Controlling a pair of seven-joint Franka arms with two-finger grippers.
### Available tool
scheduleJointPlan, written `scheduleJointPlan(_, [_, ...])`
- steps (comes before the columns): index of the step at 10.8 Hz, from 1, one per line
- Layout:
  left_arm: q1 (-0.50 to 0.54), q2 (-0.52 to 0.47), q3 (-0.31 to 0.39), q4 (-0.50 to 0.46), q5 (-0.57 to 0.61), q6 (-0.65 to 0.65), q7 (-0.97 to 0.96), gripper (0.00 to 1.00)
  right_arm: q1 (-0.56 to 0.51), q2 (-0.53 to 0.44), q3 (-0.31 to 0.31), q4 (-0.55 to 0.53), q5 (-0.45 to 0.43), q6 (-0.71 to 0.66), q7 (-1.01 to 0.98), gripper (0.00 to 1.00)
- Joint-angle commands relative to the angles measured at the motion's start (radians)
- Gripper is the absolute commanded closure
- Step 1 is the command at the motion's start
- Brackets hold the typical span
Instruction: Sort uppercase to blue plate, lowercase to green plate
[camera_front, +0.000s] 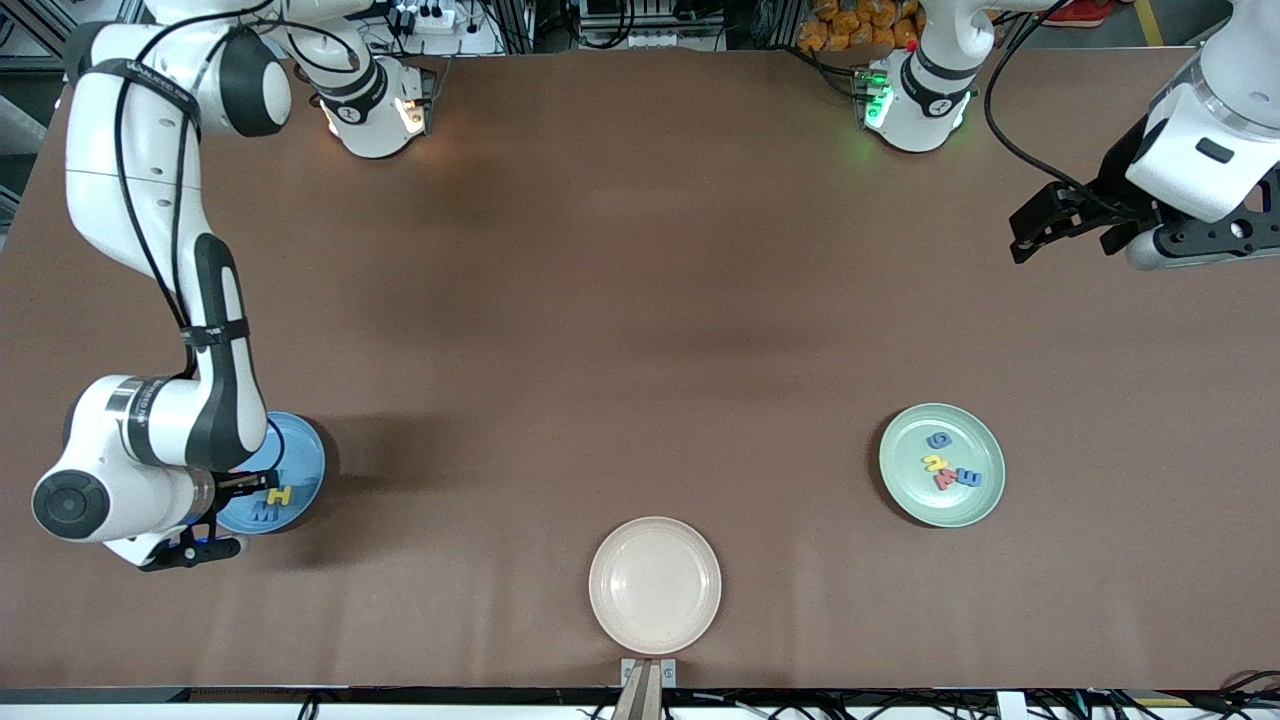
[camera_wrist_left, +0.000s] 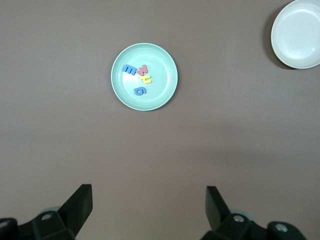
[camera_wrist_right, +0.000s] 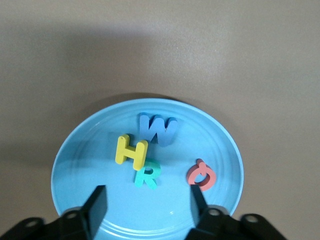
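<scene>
Letters sorted onto both plates.
Right gripper (camera_wrist_right: 147, 207) hangs open and empty over the blue plate (camera_wrist_right: 75, 150) holding Q (camera_wrist_right: 202, 176), R (camera_wrist_right: 146, 176), H (camera_wrist_right: 130, 151), W (camera_wrist_right: 157, 128); left gripper (camera_wrist_left: 149, 210) waits wide open, lowercase letters (camera_front: 950, 465) in green plate (camera_front: 905, 490).

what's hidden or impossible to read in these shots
- Front view: the right arm's wrist covers much of the blue plate; only the yellow H and blue W show, the red Q and teal R appear only in the right wrist view.
- Right wrist view: the right gripper hides the plate's nearest rim.
- Front view: the letters on the green plate are too small to read surely.
- Front view: the left gripper is partly cut by the picture's edge.
</scene>
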Motion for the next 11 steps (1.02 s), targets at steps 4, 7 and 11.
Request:
scheduleJointPlan(4, [-0.007,0.016,-0.006,0.005,-0.019,-0.010,-0.011,0.00,-0.004,-0.485,0.061,-0.539,-0.011,0.183,-0.003,0.00])
scheduleJointPlan(7, [0.000,0.007,-0.003,0.008,-0.009,-0.012,0.007,0.00,0.001,-0.644,0.061,-0.542,-0.013,0.059,0.032,0.00])
scheduleJointPlan(11, [0.010,-0.020,0.023,0.010,0.018,-0.036,0.019,0.00,-0.025,-0.774,0.107,-0.428,-0.016,-0.085,0.075,0.00])
